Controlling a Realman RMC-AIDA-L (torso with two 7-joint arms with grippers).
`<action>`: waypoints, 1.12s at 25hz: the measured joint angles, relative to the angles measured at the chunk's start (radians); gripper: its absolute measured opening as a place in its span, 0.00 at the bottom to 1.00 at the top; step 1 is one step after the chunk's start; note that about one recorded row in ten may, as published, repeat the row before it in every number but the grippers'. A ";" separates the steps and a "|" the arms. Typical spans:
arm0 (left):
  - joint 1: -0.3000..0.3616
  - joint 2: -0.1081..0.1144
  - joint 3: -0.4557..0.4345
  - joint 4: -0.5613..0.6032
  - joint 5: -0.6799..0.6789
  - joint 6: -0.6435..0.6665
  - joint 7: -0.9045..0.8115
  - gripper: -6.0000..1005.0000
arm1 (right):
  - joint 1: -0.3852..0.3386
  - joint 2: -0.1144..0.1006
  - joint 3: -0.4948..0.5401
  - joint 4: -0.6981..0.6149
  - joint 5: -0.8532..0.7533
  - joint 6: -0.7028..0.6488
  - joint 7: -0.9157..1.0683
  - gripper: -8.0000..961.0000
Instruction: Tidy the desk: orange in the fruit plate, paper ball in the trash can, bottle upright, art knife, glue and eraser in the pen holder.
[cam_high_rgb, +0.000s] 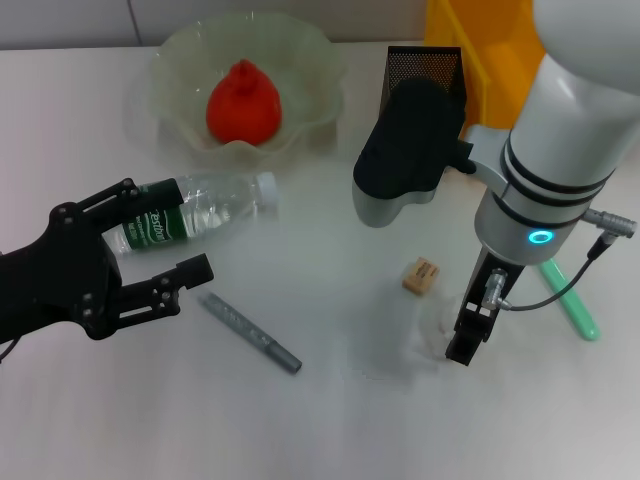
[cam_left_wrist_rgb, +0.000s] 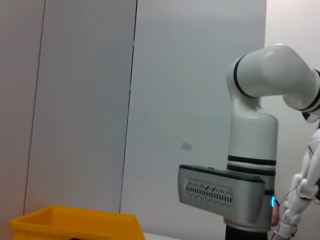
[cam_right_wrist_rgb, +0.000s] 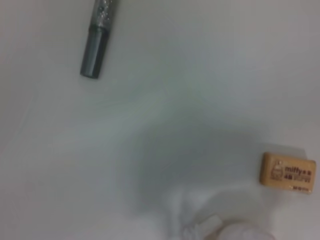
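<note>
Tan eraser (cam_high_rgb: 420, 275) mid-tabletop, open room around; right hand (cam_high_rgb: 466, 340) beside, grip unclear; left hand (cam_high_rgb: 150, 250) spread near bottle (cam_high_rgb: 195, 213).

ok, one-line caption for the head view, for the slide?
Orange in the fruit plate; left gripper open beside the lying bottle; right arm over the eraser.

I am getting bright, even overhead light in the head view; the white desk (cam_high_rgb: 330, 430) is washing out near the front. A soft shadow is spreading under the right arm (cam_high_rgb: 560, 150). The bottle (cam_high_rgb: 195, 215) is catching small glints. The right wrist view is coming in blurred, with a grey shadow beside the eraser (cam_right_wrist_rgb: 289, 172). The left wrist view is showing flat, dim grey walls.
</note>
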 joint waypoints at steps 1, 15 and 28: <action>0.000 0.000 -0.001 0.000 0.000 0.000 0.001 0.82 | 0.000 0.000 -0.005 0.004 0.001 0.007 0.000 0.75; 0.005 0.000 -0.004 -0.002 0.002 0.001 0.003 0.82 | 0.013 0.002 -0.031 0.044 0.004 0.039 0.038 0.68; 0.005 0.000 -0.014 -0.002 0.002 0.002 0.004 0.82 | -0.002 -0.011 0.289 -0.213 -0.260 -0.187 -0.031 0.54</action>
